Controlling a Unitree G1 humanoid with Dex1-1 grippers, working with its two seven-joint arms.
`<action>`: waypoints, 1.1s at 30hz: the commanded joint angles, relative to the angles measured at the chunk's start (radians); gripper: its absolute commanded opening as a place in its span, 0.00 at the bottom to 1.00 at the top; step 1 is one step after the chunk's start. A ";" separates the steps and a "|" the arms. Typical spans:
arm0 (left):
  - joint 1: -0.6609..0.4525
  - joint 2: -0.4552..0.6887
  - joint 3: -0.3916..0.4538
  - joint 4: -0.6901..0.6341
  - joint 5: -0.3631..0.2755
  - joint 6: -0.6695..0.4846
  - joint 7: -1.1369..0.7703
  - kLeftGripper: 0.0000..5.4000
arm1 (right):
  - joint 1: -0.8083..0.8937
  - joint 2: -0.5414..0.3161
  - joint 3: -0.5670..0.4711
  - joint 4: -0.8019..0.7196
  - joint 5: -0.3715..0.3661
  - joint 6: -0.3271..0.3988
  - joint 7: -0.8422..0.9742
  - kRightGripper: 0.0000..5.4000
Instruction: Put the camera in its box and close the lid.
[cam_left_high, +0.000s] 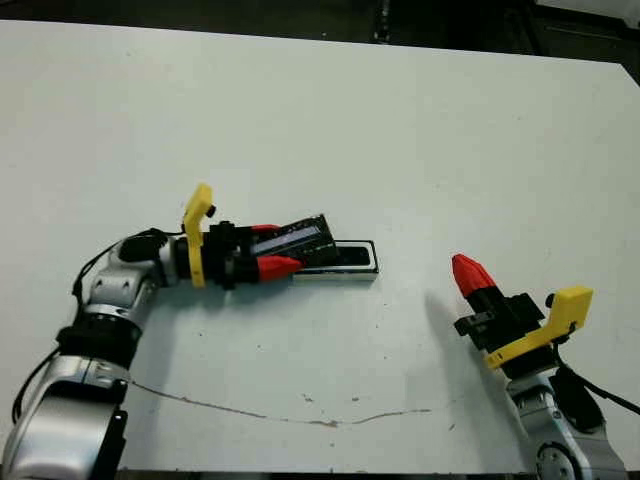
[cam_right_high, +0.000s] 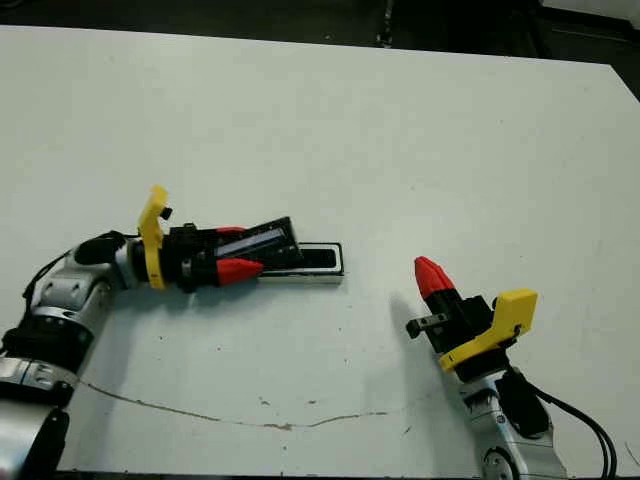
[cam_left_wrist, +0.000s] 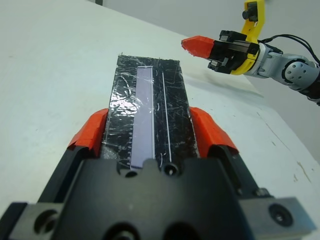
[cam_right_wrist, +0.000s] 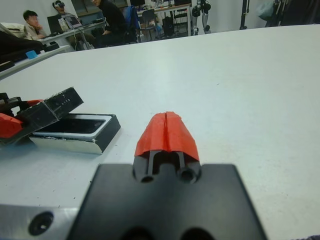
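My left gripper (cam_left_high: 279, 249) is shut on the lid (cam_left_high: 311, 237), a crinkly black slab with silvery glints. The lid is held tilted, its far end raised over the left end of the box (cam_left_high: 374, 268). The box lies flat on the table, white-sided with a dark rim. Inside it lies a flat dark thing, the camera (cam_right_wrist: 75, 125). In the left wrist view the lid (cam_left_wrist: 150, 85) runs out between the red fingers (cam_left_wrist: 90, 131). My right gripper (cam_left_high: 466, 270) is shut on nothing, low over the table to the right of the box and pointing past it.
A thin brown line (cam_left_high: 300, 415) runs across the table near its front edge. Beyond the far edge, the right wrist view shows seated people (cam_right_wrist: 31, 22) at desks. Bare white table (cam_left_high: 400, 130) lies behind the box.
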 joint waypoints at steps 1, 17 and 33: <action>0.016 -0.018 -0.025 0.048 0.031 -0.013 -0.006 0.58 | 0.005 -0.018 -0.011 0.001 -0.003 0.004 -0.002 0.00; -0.027 -0.063 -0.087 0.112 0.071 -0.048 -0.018 0.58 | 0.010 -0.015 -0.010 -0.002 -0.002 0.008 -0.002 0.00; -0.112 -0.140 -0.206 0.157 0.132 -0.038 -0.061 0.58 | 0.011 -0.014 -0.011 0.001 0.002 0.011 -0.003 0.00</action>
